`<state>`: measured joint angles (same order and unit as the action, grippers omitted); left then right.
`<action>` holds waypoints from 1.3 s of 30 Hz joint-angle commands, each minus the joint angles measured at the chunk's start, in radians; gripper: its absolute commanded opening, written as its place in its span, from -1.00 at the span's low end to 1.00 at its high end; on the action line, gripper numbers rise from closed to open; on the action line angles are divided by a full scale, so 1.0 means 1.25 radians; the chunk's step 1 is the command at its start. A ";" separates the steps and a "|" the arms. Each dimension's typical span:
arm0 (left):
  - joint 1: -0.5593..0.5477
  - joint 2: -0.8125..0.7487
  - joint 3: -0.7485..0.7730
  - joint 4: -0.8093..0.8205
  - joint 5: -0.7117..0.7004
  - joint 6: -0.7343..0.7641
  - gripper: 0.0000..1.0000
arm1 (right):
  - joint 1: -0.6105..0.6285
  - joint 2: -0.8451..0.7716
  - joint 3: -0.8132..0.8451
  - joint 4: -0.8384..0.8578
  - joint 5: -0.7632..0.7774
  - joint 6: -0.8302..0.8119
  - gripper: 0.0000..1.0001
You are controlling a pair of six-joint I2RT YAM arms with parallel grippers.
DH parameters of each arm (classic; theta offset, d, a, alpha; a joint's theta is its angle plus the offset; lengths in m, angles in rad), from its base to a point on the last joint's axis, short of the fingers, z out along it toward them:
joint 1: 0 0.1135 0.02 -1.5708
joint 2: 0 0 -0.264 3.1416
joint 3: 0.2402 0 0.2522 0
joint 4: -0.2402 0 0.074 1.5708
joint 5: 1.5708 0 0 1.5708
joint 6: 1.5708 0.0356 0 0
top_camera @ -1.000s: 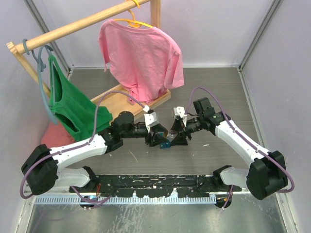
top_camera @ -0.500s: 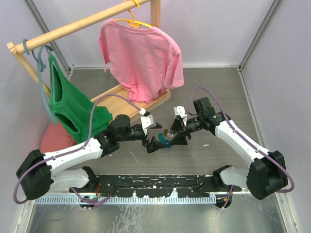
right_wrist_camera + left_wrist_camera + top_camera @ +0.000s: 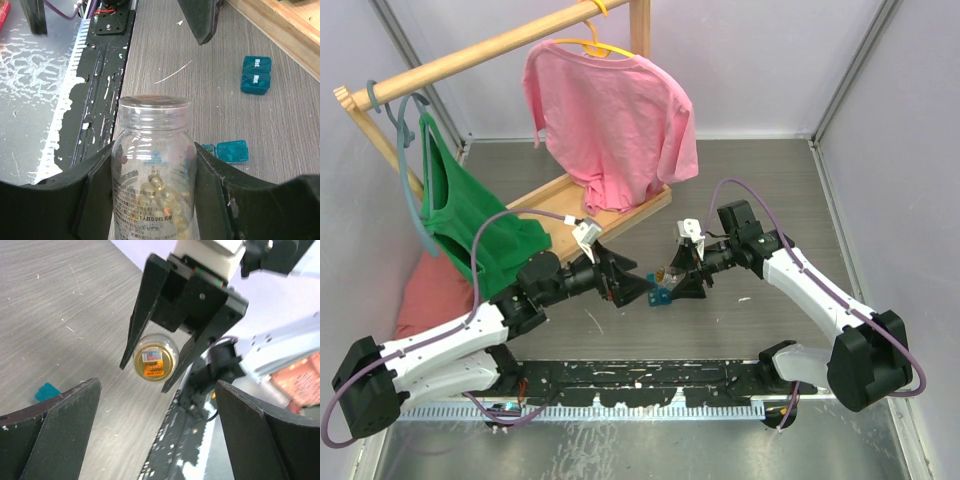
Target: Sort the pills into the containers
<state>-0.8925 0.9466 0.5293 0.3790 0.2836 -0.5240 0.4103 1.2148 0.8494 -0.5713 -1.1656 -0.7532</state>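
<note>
My right gripper (image 3: 155, 172) is shut on a clear bottle (image 3: 154, 135) with yellowish pills (image 3: 162, 192) in its lower part. In the top view this bottle (image 3: 661, 273) hangs well above the table at the centre. Its round gold end (image 3: 156, 362) faces the left wrist view, between the right gripper's fingers (image 3: 145, 310). My left gripper (image 3: 160, 440) stands wide open with nothing in it, a short way left of the bottle (image 3: 638, 288). Two teal containers lie on the table: a closed one (image 3: 256, 75) and one with its lid open (image 3: 232, 151), under the bottle (image 3: 660, 297).
A wooden clothes rack (image 3: 570, 205) stands at the back left with a pink shirt (image 3: 610, 120) and a green top (image 3: 470, 220). A red cloth (image 3: 435, 290) lies by the left wall. A black rail (image 3: 640, 380) runs along the near edge.
My left gripper has opened wide and drawn back to the left, away from the bottle. The right gripper and bottle have not moved.
</note>
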 commanded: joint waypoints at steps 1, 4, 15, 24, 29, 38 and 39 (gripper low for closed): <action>-0.008 -0.037 -0.011 0.058 -0.124 -0.265 0.93 | 0.000 -0.014 0.037 0.026 -0.032 0.004 -0.98; -0.073 -0.054 -0.001 0.002 -0.241 -0.322 0.84 | 0.000 -0.014 0.037 0.027 -0.032 0.004 -0.98; -0.226 0.022 0.120 -0.191 -0.533 -0.449 0.71 | 0.000 -0.012 0.037 0.027 -0.033 0.004 -0.98; -0.226 0.088 0.175 -0.187 -0.542 -0.443 0.49 | -0.001 -0.012 0.037 0.027 -0.035 0.005 -0.98; -0.226 0.100 0.184 -0.177 -0.544 -0.442 0.40 | -0.001 -0.011 0.036 0.027 -0.034 0.004 -0.98; -0.226 0.123 0.200 -0.182 -0.544 -0.442 0.34 | 0.000 -0.012 0.036 0.027 -0.035 0.005 -0.98; -0.225 0.126 0.201 -0.182 -0.544 -0.441 0.32 | 0.000 -0.013 0.036 0.026 -0.035 0.004 -0.98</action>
<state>-1.1713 1.0996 0.7280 0.1200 -0.3641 -1.0683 0.4103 1.2148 0.8494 -0.5686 -1.1728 -0.7528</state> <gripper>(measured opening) 0.669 0.592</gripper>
